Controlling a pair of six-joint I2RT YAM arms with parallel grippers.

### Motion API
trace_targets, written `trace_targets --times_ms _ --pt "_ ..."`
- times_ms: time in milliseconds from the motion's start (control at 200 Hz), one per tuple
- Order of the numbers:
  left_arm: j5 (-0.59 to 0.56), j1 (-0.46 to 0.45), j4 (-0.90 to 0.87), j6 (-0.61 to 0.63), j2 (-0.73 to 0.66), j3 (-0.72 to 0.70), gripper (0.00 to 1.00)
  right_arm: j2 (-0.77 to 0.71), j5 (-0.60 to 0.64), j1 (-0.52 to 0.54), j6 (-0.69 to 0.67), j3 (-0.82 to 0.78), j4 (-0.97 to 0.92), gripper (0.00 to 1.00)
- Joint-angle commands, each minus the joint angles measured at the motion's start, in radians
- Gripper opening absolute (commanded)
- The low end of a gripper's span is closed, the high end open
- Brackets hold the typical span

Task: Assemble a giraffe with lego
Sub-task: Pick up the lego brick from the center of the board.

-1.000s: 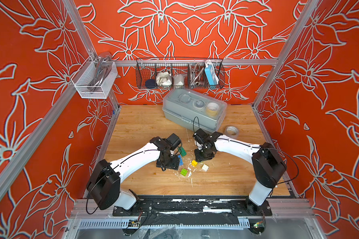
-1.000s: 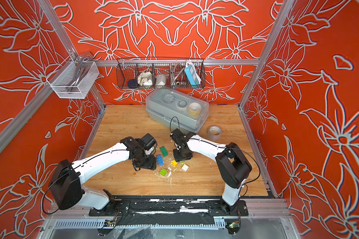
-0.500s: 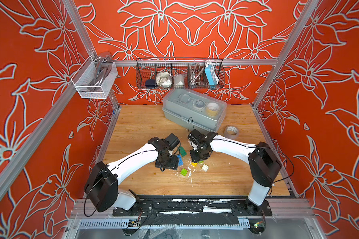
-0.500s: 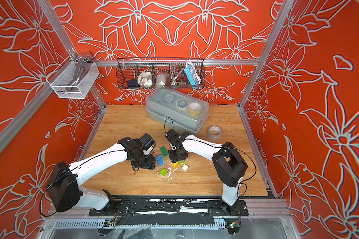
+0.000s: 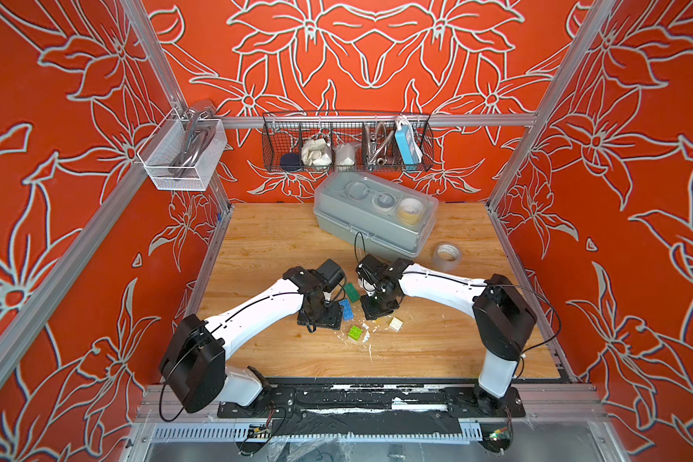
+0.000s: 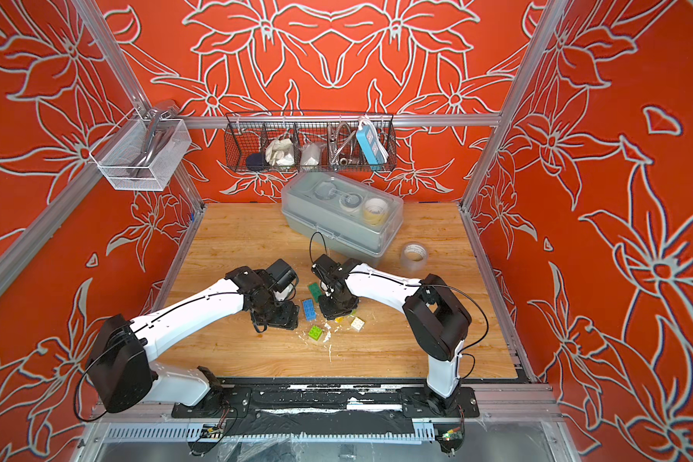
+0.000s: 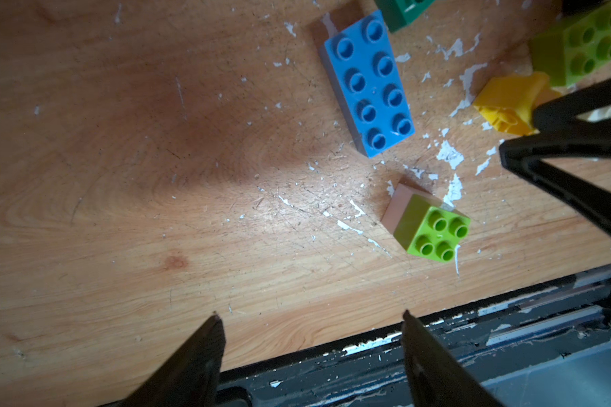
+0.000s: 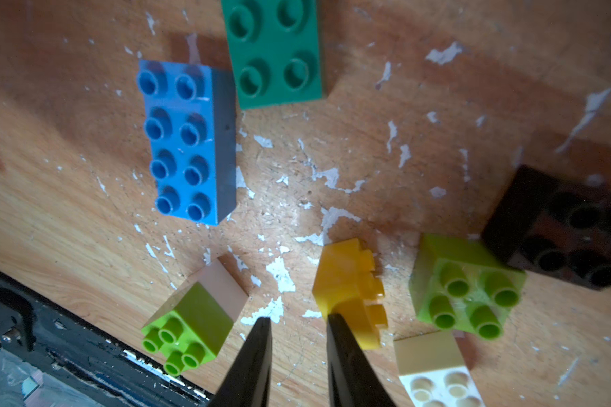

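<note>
No giraffe is in view; the lego lies loose on the wooden table. A blue brick [image 8: 187,141] [image 5: 347,310] sits beside a dark green one [image 8: 276,53]. A lime brick stacked on a pale one [image 7: 431,225] [image 8: 187,324] is nearest the front. A yellow brick [image 8: 350,282] lies on its side next to a lime brick [image 8: 466,285], a black one [image 8: 561,225] and a white one [image 8: 434,366]. My right gripper [image 8: 298,317] [image 5: 377,310] is shut to a narrow gap with only table in it, one finger against the yellow brick. My left gripper [image 7: 309,315] [image 5: 321,318] hangs open and empty, left of the blue brick.
A grey lidded box [image 5: 377,216] and a tape roll [image 5: 447,256] stand behind the arms. A wire basket [image 5: 347,144] hangs on the back wall, a white mesh one [image 5: 181,156] on the left. White flecks litter the table. The black front rail [image 7: 473,352] lies below the left gripper.
My right gripper has moved left and forward over the yellow brick and drawn its jaws together. The left arm has barely moved.
</note>
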Motion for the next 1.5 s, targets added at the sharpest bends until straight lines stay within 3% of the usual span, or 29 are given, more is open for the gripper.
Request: trace_targets --times_ms 0,80,320,1091,1491 --pt "-0.004 0.01 -0.013 -0.008 -0.023 -0.009 0.78 0.008 -0.008 0.013 -0.002 0.017 -0.015 0.31" --pt "-0.002 0.011 -0.012 -0.008 -0.027 -0.01 0.78 -0.033 0.034 0.011 0.004 0.002 -0.029 0.33" --pt "0.01 0.011 -0.008 -0.01 -0.028 -0.012 0.78 -0.092 0.112 -0.048 0.027 -0.039 -0.044 0.53" --pt "0.018 0.012 -0.005 0.006 -0.019 0.003 0.78 0.053 0.176 -0.09 -0.023 -0.018 -0.054 0.52" --pt "0.016 0.014 -0.006 0.008 -0.02 0.002 0.78 -0.027 0.217 -0.095 -0.012 -0.019 -0.072 0.53"
